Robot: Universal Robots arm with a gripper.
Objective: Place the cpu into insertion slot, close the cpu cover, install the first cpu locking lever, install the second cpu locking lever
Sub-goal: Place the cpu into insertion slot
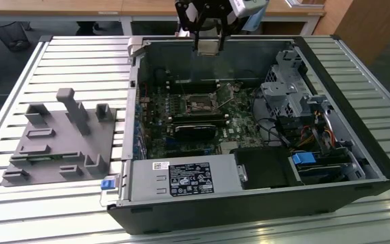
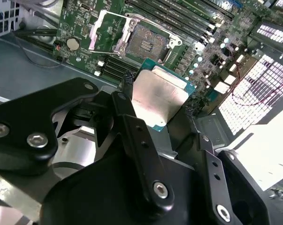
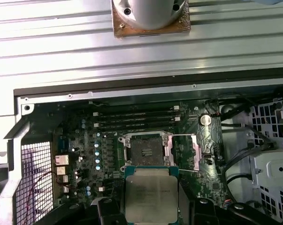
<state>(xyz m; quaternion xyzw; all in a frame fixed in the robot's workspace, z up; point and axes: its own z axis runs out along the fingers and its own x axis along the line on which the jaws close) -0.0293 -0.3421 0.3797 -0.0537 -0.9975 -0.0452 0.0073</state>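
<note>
My gripper point(image 1: 208, 47) hangs above the back wall of the open computer case, shut on the cpu point(image 2: 157, 96). In both wrist views the cpu point(image 3: 151, 194) is a flat square chip with a dull silver top, pinched at two opposite edges by the black fingers point(image 2: 127, 84). Below it on the green board, the insertion slot point(image 3: 145, 151) point(image 2: 146, 43) point(image 1: 200, 104) lies bare, its dark centre exposed. The cpu cover point(image 3: 183, 152) point(image 2: 105, 29), a thin silvery frame, is swung open beside the slot. The cpu is held well above the slot and offset from it.
The case point(image 1: 134, 101) lies on a slatted metal table point(image 1: 59, 56). A grey power supply box point(image 1: 188, 179) sits at the near end and drive cages with cables point(image 1: 296, 101) at the exterior view's right. A grey fixture with posts point(image 1: 59, 137) stands outside the case, at the exterior view's left.
</note>
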